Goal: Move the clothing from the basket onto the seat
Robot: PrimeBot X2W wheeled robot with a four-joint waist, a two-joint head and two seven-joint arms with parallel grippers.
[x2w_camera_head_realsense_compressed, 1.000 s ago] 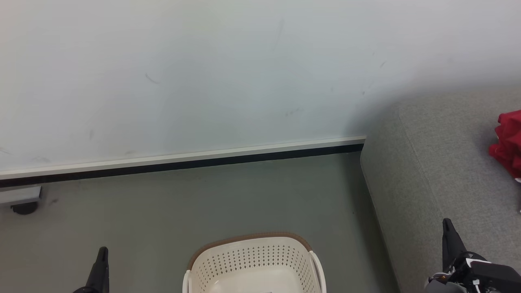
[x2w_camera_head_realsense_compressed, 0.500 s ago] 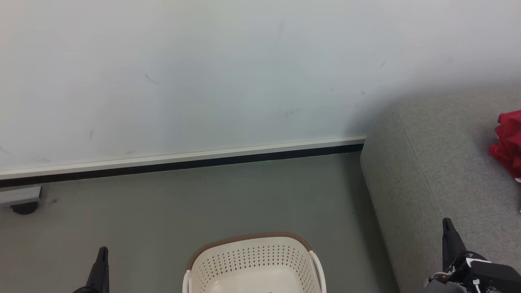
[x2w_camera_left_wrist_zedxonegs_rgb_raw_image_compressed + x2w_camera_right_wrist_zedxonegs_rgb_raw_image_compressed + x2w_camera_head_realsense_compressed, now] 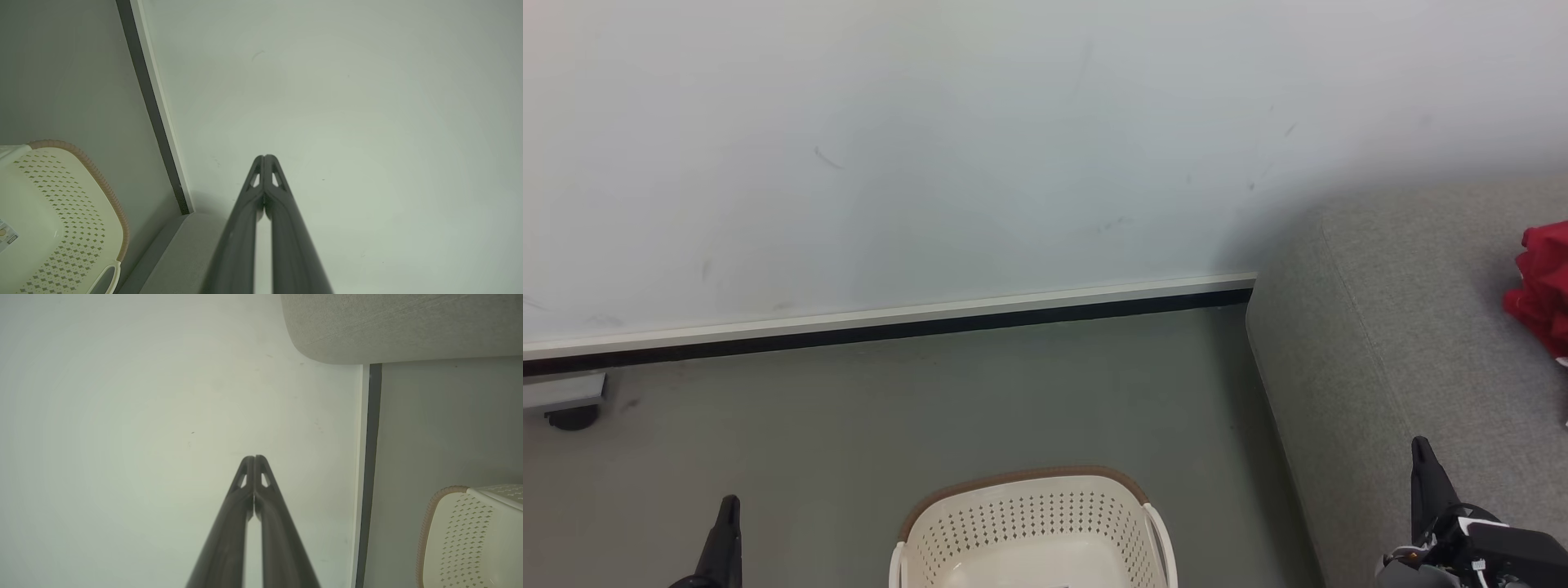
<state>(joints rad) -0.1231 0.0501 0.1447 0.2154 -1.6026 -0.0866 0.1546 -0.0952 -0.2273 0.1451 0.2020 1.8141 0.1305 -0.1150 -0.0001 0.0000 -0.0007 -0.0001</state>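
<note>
Red clothing (image 3: pixel 1542 286) bunched up at the right edge of the head view, lying on top of the grey seat (image 3: pixel 1405 343). Well apart from the cream basket (image 3: pixel 1033 527), down at the bottom middle on the grey-green floor (image 3: pixel 931 408), near the seat's side. Brown band along the basket's far rim. At the lower left, the left gripper (image 3: pixel 729 502), poking up beside the basket. Fingertips pressed tight together in the left wrist view, holding nothing. At the lower right, the right gripper (image 3: pixel 1419 447), dark against the seat. Closed up the same way in the right wrist view, holding nothing. Pale wall (image 3: pixel 931 147) across the top. Small dark wheel (image 3: pixel 572 418) at the far left edge.
</note>
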